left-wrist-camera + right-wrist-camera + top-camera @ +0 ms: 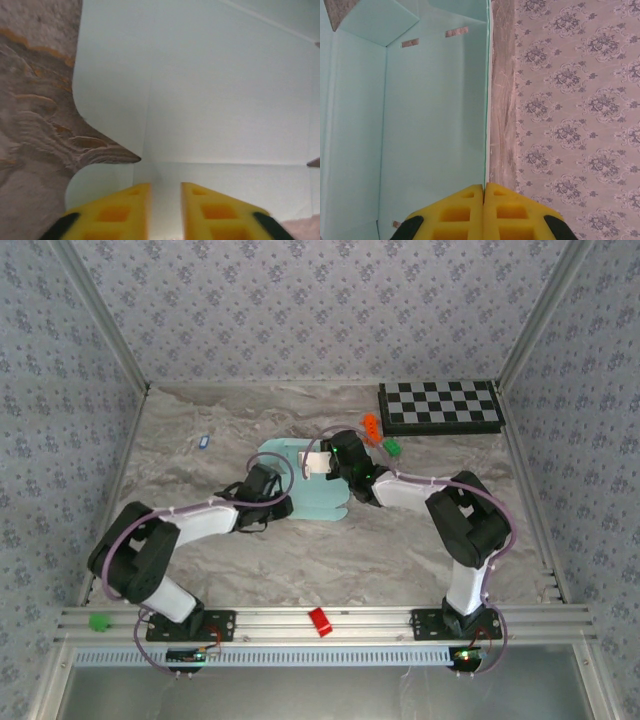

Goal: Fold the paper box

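Box (312,495) mid-table (330,560), between both grippers; left gripper (272,483) over its left edge, right gripper (324,462) on its far-right flap; two blocks (371,426) just right of that gripper; board (440,407) in far right corner; small item (204,441) far left, well apart.

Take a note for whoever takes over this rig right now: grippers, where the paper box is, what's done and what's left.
Left gripper: jaws slightly apart, low over the paper box, nothing seen between them.
Right gripper: shut on an edge of the box, holding one panel raised.
Box: middle of the table, between the two grippers, mostly flat.
Done: creases show, one panel lifted.
Left: raise the other walls, tuck the flaps, close it.
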Controlling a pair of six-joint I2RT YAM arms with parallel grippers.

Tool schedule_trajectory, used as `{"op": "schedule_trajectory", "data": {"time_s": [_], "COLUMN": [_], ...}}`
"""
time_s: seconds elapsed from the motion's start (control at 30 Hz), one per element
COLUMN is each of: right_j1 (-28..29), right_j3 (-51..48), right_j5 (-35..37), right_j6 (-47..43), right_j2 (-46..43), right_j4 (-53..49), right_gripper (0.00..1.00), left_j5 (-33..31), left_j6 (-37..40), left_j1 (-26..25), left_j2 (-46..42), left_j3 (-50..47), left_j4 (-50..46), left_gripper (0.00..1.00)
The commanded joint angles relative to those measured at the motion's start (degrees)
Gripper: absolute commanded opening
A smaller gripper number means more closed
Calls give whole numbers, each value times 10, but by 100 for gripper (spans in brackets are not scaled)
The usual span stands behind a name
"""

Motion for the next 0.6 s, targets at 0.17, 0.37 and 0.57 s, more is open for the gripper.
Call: {"op": "schedule_trajectory", "data": {"time_s": [0.17,0.37,0.57], "right_j1": [-1,-3,-4], "right_j3": [2,10,16], "right_j5": [-17,-30,-33], "right_j6": [-17,-13,-7], "right_j2": [6,0,3], "right_j4": [-32,-50,-60], "right_gripper": [0,0,0], "left_j5": [-57,-42,-31], "left_j6": [66,110,133], "left_j1": [67,170,239], "left_j2": [-120,-123,-64], "left_j3": [39,60,103], "left_j4": [-115,-150,-149], "left_gripper": [47,50,53]}}
